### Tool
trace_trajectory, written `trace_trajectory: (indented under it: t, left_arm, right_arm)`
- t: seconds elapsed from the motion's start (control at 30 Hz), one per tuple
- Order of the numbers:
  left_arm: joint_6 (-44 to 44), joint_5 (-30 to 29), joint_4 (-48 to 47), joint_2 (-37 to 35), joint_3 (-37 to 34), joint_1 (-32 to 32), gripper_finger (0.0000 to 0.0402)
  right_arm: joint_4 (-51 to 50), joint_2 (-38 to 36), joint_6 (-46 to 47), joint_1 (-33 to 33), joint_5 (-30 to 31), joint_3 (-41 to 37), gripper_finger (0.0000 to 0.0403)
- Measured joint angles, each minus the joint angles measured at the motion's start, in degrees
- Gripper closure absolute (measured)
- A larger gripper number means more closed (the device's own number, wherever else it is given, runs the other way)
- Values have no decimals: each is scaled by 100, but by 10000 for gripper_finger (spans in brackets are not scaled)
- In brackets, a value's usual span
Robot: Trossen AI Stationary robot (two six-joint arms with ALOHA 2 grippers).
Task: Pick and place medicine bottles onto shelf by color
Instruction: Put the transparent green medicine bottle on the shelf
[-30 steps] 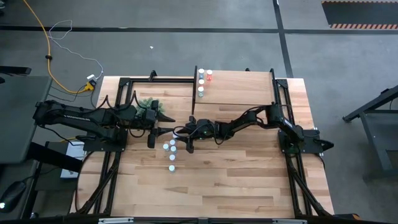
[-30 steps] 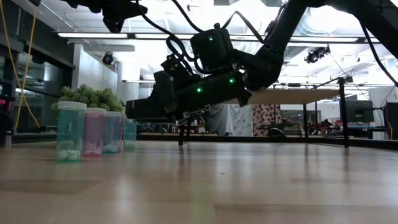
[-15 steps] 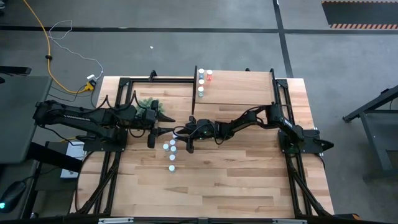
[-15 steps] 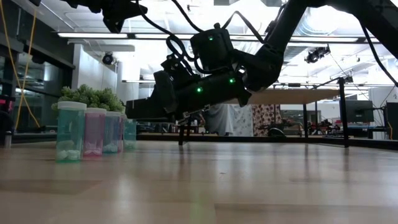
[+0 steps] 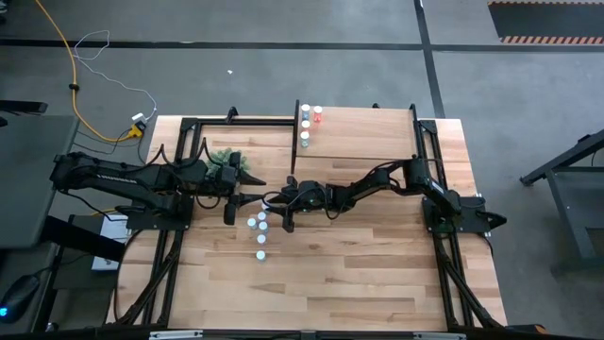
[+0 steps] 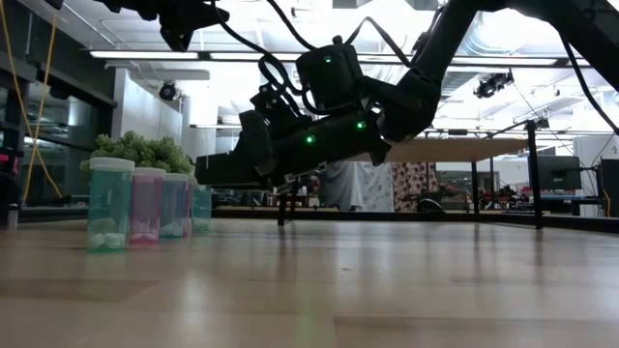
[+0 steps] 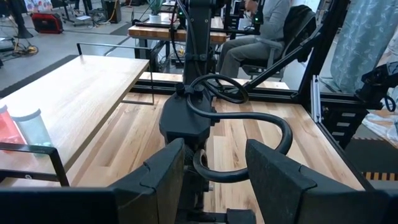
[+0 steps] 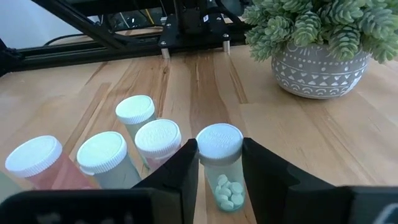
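Note:
My right gripper [image 8: 219,144] reaches toward the table's left and is shut on a teal medicine bottle [image 8: 219,177] with a white cap. Several more white-capped bottles stand beside it on the table: bluish ones [image 8: 158,140] and a pink one [image 8: 37,160]. In the high view they form a cluster [image 5: 260,231] just on the near side of my right gripper [image 5: 271,202]. The shelf [image 5: 363,132] at the far edge carries several bottles [image 5: 306,125]. My left gripper [image 7: 214,158] hangs open above the table's left side [image 5: 230,196], with nothing between its fingers. My right gripper pinches the teal bottle's body [image 8: 208,180] just below the cap, one finger on each side. The fingers come nearly level from the table's right, slanting a little downward. The bottle is upright, and in the low view its base [image 6: 201,227] is on the table.
A green plant in a grey patterned pot [image 8: 320,56] stands just beyond the bottles, partly under my left gripper's wrist. The shelf's black side supports [image 5: 294,151] rise close behind my right arm. The table's near half [image 5: 359,274] is bare wood.

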Motion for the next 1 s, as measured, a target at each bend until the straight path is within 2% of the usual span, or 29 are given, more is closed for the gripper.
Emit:
trace_trajectory:
  t: [0.47,1.0]
  left_arm:
    - [0,2,-41,2,0,0,241]
    - [-1,2,-55,2,7,0,241]
  right_arm:
    - [-14,-5,-126,0,-2,0,306]
    - [-696,-360,-422,9,0,-15,306]
